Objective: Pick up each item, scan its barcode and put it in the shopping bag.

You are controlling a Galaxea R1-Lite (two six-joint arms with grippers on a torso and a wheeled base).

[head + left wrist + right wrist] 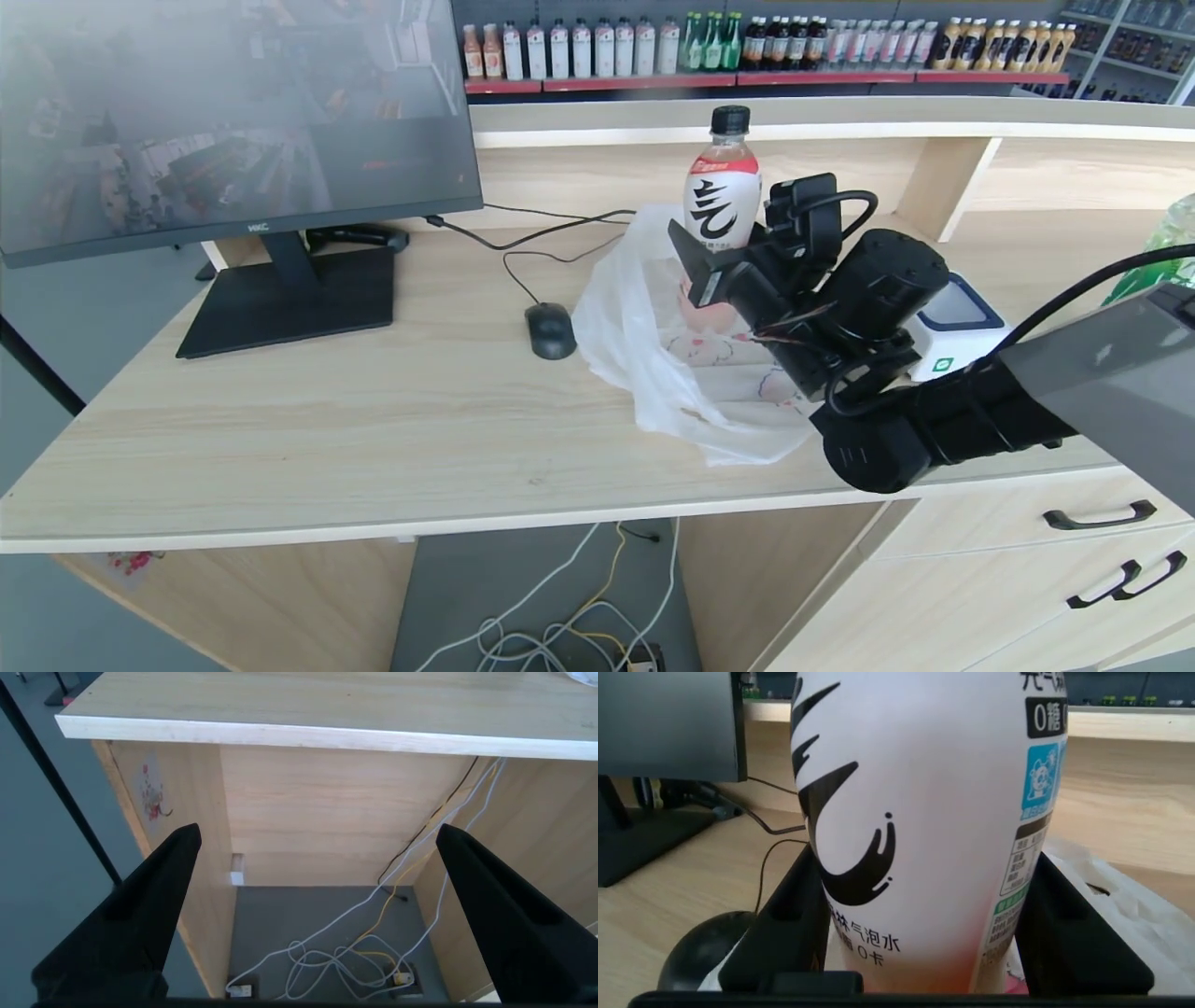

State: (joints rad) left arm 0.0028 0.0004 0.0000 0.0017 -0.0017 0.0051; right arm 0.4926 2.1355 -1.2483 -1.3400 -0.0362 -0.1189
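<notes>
Over the shopping bag (653, 373), right pincer (924, 938) grips bottle (721, 191).

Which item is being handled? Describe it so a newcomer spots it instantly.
On the wooden counter, right of the monitor, lies a white plastic bag. Above it the right gripper holds an upright bottle: black cap, white label with bold black brushstrokes.

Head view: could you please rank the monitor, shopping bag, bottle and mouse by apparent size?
1. monitor, clearly the largest
2. shopping bag
3. bottle, with its lower part hidden
4. mouse, the smallest
</notes>
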